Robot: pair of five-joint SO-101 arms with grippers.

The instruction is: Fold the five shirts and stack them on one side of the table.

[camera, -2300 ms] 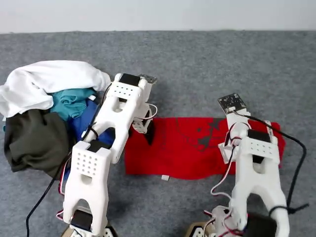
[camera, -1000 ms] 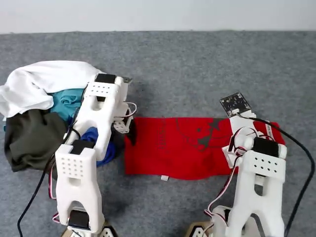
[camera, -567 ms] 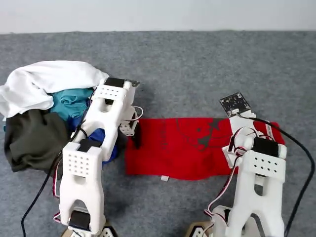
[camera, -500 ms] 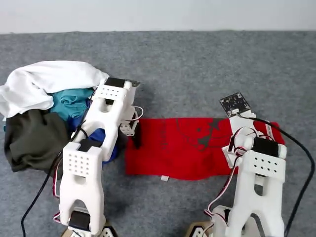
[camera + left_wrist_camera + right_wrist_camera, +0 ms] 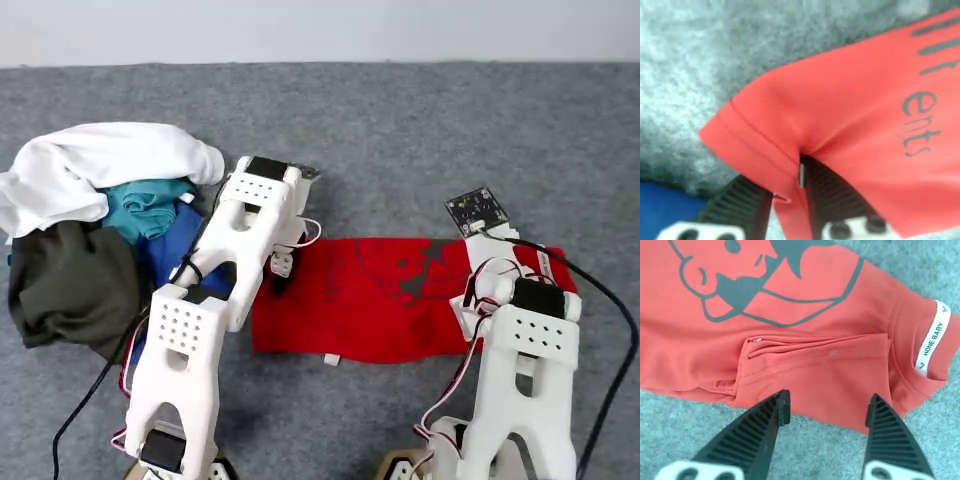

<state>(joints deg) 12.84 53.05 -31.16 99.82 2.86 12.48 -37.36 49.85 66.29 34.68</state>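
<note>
The left gripper [image 5: 800, 172] is seen clamped on the hemmed corner of the red shirt [image 5: 865, 100]. The fabric is pinched between the two dark fingers [image 5: 827, 192] and puckered where it is held, with the grey worktop [image 5: 685, 65] just beyond the hem. In the high view this gripper [image 5: 281, 277] is found at the left end of the red shirt [image 5: 380, 300], which is laid out as a long folded band across the worktop [image 5: 420, 130] between the two arms.

The right gripper [image 5: 829, 407] is held wide apart over the opposite end of the shirt [image 5: 790, 305], and nothing is gripped by it. A folded sleeve [image 5: 815, 357] and the collar with its white neck label [image 5: 932, 335] are seen just ahead of its fingers, and a dark printed figure [image 5: 755, 285] farther on.

To the left of the red shirt a loose pile is found. A white shirt [image 5: 100, 165] is draped at the far side, a teal shirt [image 5: 150, 205] and a blue shirt [image 5: 170, 250] lie nearer, and a dark shirt [image 5: 60, 285] lies at the near side. The blue shirt is partly covered by the left arm.
</note>
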